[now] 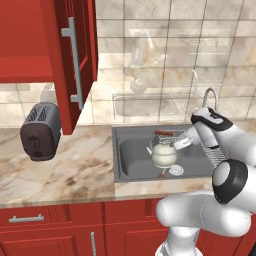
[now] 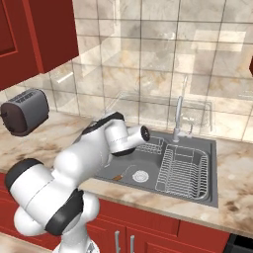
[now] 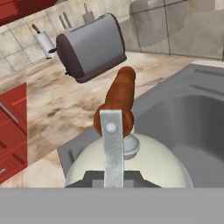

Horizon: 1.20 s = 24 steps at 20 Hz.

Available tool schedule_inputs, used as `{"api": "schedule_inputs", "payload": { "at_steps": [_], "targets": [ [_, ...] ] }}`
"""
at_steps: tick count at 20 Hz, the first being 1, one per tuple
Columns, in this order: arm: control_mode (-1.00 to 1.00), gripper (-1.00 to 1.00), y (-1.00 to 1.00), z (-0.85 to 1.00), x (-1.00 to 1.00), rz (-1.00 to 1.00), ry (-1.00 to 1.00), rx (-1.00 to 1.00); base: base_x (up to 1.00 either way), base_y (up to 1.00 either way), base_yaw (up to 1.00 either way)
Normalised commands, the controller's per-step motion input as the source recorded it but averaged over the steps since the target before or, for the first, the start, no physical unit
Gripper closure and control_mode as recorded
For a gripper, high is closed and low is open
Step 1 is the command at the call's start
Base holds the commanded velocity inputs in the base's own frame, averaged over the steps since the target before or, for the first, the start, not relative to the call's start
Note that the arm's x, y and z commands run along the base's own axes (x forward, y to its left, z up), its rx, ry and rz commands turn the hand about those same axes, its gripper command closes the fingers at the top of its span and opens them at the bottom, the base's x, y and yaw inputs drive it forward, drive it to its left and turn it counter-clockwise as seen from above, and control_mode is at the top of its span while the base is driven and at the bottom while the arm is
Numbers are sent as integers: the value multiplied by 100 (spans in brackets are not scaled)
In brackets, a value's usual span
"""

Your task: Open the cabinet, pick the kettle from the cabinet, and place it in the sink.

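The cream-white kettle [image 1: 164, 155] is held in the air above the grey sink [image 1: 131, 161], left of the drain. My gripper [image 1: 175, 143] reaches in from the right and is shut on the kettle's handle. In the hand view the finger tips [image 3: 89, 178] flank the grey handle strip, just above the kettle [image 3: 153, 164], and the reddish-brown bar [image 3: 119, 98] runs away from the camera. The red cabinet [image 1: 70, 60] stands open at the upper left, its door swung out over the counter. In the right base view my arm hides the kettle.
A grey and brown toaster [image 1: 41, 131] stands on the marble counter left of the sink, under the open door. The chrome faucet [image 2: 179, 116] rises behind the basin. A wire dish rack [image 2: 183, 170] fills the sink's right half. Red drawers [image 1: 50, 220] run below the counter.
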Motion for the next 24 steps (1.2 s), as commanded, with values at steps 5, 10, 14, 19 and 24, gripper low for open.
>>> {"api": "schedule_inputs", "payload": {
  "at_steps": [5,10,14,19,24],
  "targets": [
    [-100,100,8,-17,0,0,0,0,0,0,0],
    [-100,100,4,-14,8,0,0,0,0,0,0],
    [-100,100,14,-16,6,0,0,0,0,0,0],
    [-100,100,10,-12,10,0,2,0,0,0,0],
    [-100,100,11,-13,8,1,2,0,0,0,0]
  ]
}}
